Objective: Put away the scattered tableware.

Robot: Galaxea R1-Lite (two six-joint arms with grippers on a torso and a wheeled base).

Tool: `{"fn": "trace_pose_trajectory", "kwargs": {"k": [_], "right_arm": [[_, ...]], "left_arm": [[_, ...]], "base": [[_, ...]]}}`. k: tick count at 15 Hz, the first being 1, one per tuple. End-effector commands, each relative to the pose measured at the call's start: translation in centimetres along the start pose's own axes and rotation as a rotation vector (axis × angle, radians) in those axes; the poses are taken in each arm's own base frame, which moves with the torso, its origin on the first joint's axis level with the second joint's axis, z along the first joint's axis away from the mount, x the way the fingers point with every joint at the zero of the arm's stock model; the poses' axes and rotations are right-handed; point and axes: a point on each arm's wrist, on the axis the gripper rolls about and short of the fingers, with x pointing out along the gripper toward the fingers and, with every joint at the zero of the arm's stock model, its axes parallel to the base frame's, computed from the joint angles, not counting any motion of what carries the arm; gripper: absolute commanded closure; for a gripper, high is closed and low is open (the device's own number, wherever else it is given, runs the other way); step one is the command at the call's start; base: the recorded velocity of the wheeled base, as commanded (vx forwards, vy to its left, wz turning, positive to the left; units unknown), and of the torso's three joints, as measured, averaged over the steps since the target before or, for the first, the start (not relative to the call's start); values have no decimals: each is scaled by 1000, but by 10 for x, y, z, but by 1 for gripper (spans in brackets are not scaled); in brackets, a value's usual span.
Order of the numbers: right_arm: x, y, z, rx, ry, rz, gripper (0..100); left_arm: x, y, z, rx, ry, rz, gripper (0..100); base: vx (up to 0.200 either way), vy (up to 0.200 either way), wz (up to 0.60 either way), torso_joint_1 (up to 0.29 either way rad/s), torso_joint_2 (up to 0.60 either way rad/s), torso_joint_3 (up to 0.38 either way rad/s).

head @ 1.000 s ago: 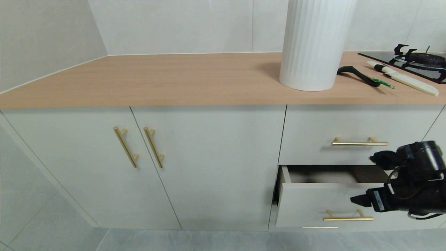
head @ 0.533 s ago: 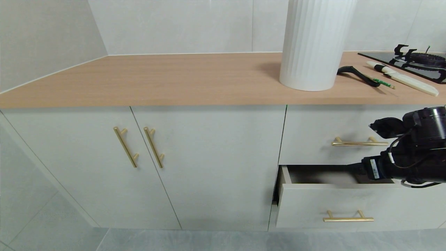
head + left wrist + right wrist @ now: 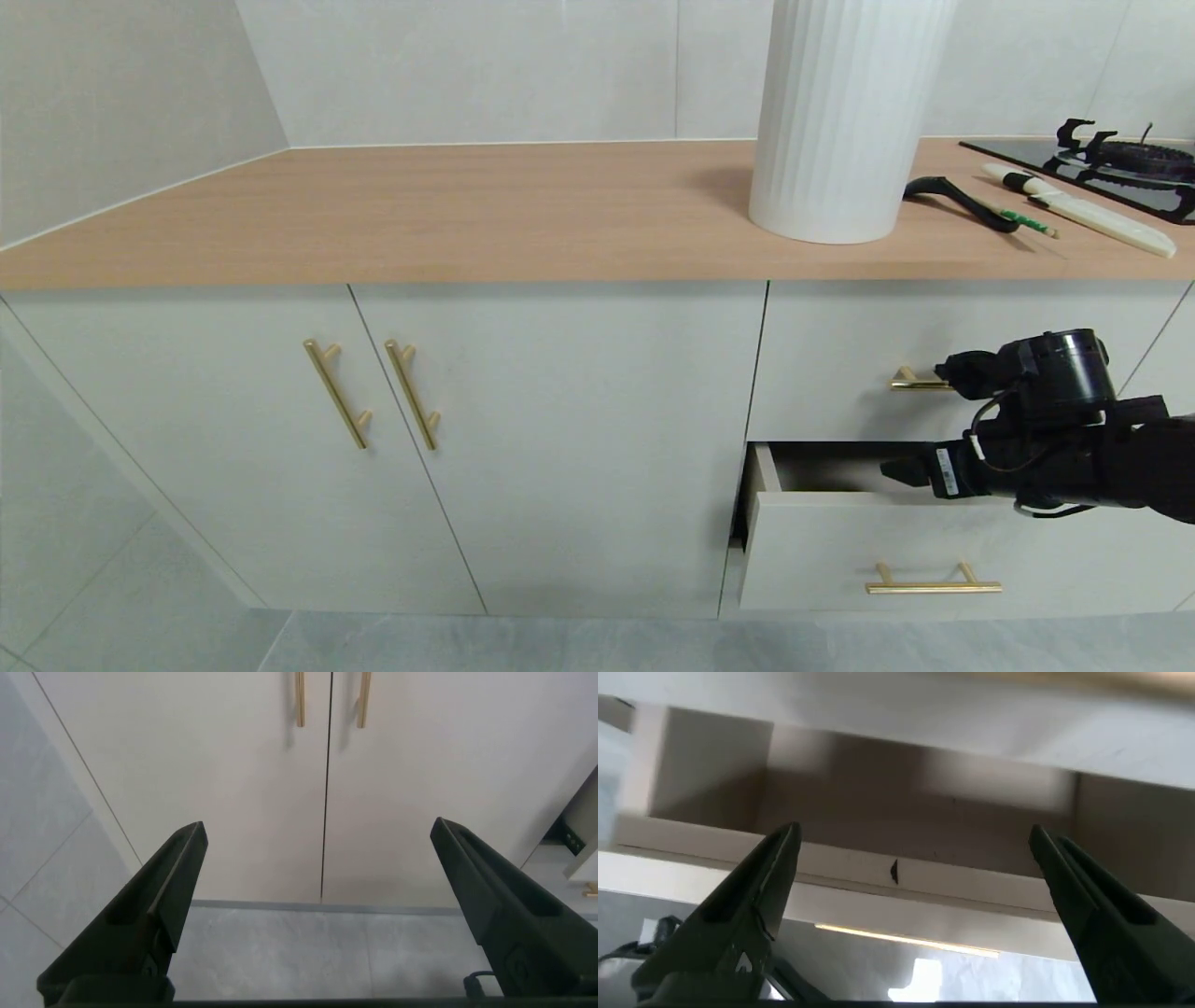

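Head view: your right gripper (image 3: 921, 420) hangs before the open drawer (image 3: 840, 551). A black utensil (image 3: 962, 201), a green stick (image 3: 1030, 222) and a white knife (image 3: 1083, 211) lie on the countertop (image 3: 467, 215), so the putting away seems all left to do. Left wrist view: your left gripper (image 3: 318, 831) is spread wide, empty. Right wrist view: jaws wide apart, empty, facing the drawer's opening.

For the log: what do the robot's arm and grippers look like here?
The right arm is black, with a glossy cylindrical module, a thin looping black cable and a small white label. The left gripper and right gripper each have two dark, tapering fingers.
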Motion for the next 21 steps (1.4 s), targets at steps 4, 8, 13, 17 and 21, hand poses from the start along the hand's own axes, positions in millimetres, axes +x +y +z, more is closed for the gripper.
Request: {"fn": "trace_pose_trajectory", "kwargs": {"k": [4, 8, 13, 17, 21], "right_arm": [[5, 1, -6, -8, 27, 0, 0], [3, 1, -10, -17, 45, 0, 0], [-13, 0, -11, -48, 111, 4, 0], [-21, 1, -12, -57, 177, 9, 0], [-42, 0, -5, -68, 399, 18, 0]], "left_arm": [[0, 0, 0, 0, 2, 1, 0], [0, 0, 0, 0, 2, -1, 0], [0, 0, 0, 0, 2, 1, 0], [0, 0, 0, 0, 2, 1, 0], [0, 0, 0, 0, 2, 1, 0]], "base": [[0, 0, 0, 0, 0, 0], [0, 0, 0, 0, 0, 0], [0, 0, 0, 0, 0, 0], [0, 0, 0, 0, 0, 0], [0, 0, 0, 0, 0, 0]]}}
